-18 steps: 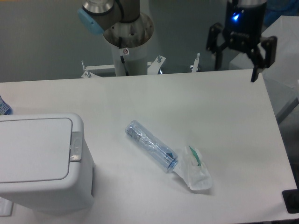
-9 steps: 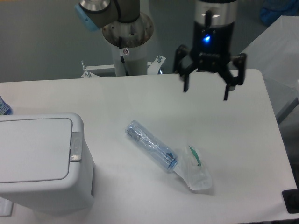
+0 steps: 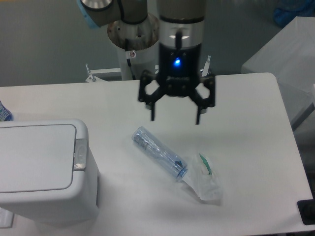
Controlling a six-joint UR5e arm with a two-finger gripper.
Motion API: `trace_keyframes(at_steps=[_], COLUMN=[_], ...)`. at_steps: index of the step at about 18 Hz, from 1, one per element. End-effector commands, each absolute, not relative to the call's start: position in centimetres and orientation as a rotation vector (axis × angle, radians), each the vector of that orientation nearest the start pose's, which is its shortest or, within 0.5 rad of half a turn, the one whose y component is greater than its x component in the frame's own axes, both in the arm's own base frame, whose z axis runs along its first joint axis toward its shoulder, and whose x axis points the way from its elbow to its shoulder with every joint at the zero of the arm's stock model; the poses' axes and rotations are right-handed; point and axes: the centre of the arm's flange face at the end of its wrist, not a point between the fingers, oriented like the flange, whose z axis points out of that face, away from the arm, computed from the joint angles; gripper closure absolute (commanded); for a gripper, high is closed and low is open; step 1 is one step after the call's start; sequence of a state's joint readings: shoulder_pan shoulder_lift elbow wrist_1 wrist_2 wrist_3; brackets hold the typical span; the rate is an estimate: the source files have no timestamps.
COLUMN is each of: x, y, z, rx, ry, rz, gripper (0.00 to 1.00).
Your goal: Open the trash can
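The trash can (image 3: 42, 167) is a large white boxy bin at the front left of the table, with its flat lid shut. A small grey push-latch (image 3: 79, 153) sits on the lid's right edge. My gripper (image 3: 175, 119) hangs open and empty above the middle of the table, just past the clear bottle. It is well to the right of the trash can and higher in the picture than the latch. It touches nothing.
A clear plastic bottle (image 3: 158, 153) lies on the table below the gripper. A crumpled clear bag with a green strip (image 3: 205, 179) lies at its lower end. The arm's base (image 3: 134, 37) stands behind the table. A blue item (image 3: 4, 112) peeks in at the left edge.
The gripper has swept left from the table's far right corner to above its middle, coming nearer the bottle. It stayed open. The trash can and bottle have not moved.
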State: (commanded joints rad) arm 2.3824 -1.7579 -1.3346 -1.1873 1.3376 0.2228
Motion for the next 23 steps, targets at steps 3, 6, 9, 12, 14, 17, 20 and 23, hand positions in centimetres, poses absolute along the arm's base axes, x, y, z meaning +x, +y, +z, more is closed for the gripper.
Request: trace_keyframes(at_steps=[3,6,9,12,14,17,20,23], x=[-31.4,-29.7,-28.9,-28.3,-27.8,-27.6,-27.0,-27.1], y=[54.7,56.6,57.8,58.6,59.0,59.3,59.8,60.0], z=[54.1,52.7,51.6,50.7,50.5,50.2,49.8,49.4], rx=[-2.582,-2.606,-2.590,-2.594,-2.597,-2.602,-2.610,-2.606], ry=[-0.685,-0.669,-0.760,-0.770,-0.769,-0.772,-0.760,-0.757], rz=[-0.012,-0.051,-0.125,-0.167,-0.174,-0.180,-0.187,-0.184], gripper=[0.00,0.00,0.00,0.00,0.00,0.00,0.00,0.00])
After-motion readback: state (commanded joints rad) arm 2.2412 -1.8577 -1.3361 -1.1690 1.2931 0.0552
